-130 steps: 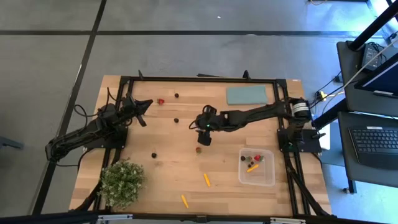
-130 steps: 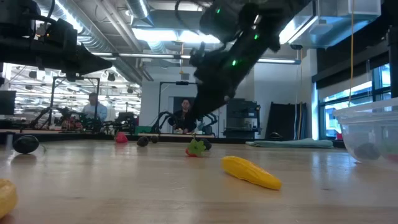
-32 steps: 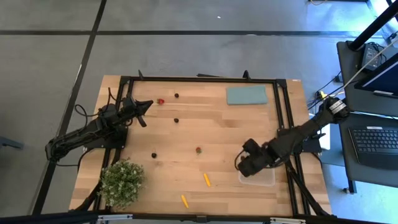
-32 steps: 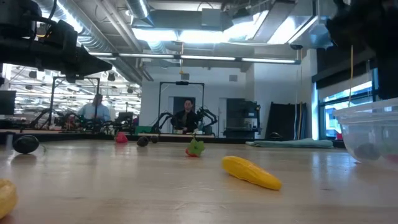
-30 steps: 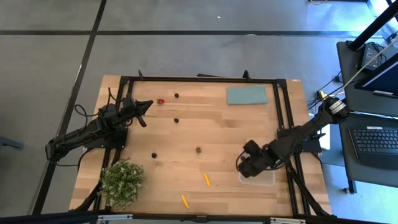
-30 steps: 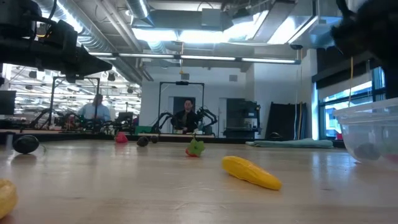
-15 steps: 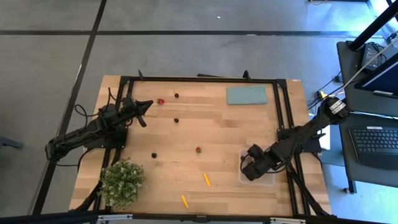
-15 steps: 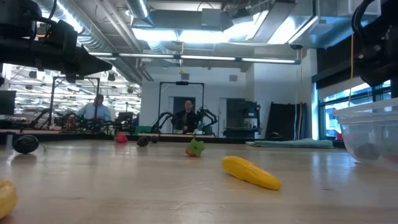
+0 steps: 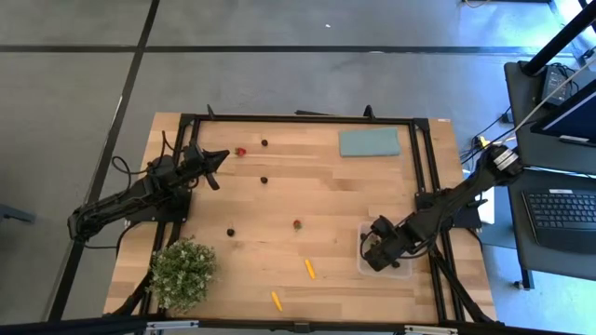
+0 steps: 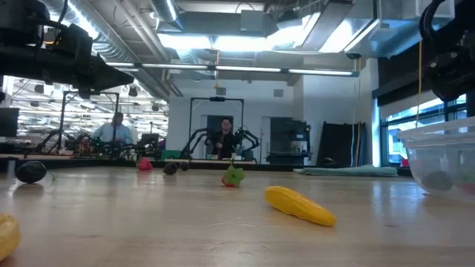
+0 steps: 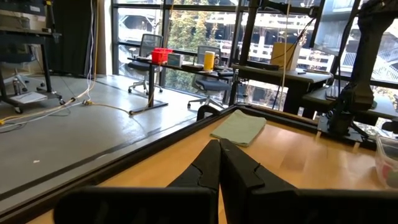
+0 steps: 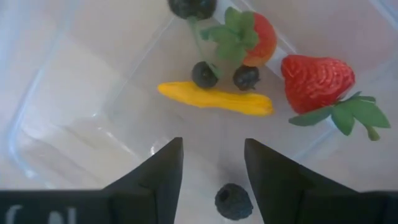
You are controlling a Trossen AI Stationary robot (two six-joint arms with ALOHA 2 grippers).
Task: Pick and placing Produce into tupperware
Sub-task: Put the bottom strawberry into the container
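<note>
While the right tool (image 12: 212, 163) hangs over the tupperware (image 9: 386, 250) with fingers apart and empty, strawberries (image 12: 317, 83), dark berries (image 12: 233, 201) and a carrot stick (image 12: 214, 99) lie inside; more produce (image 9: 309, 269) dots the bench (image 9: 279, 200), and the left tool (image 11: 219, 155) waits pinched shut

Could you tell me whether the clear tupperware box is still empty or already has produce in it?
Not empty. The right wrist view shows the tupperware holding two strawberries, an orange stick and several dark berries, with the right gripper open directly above.
</note>
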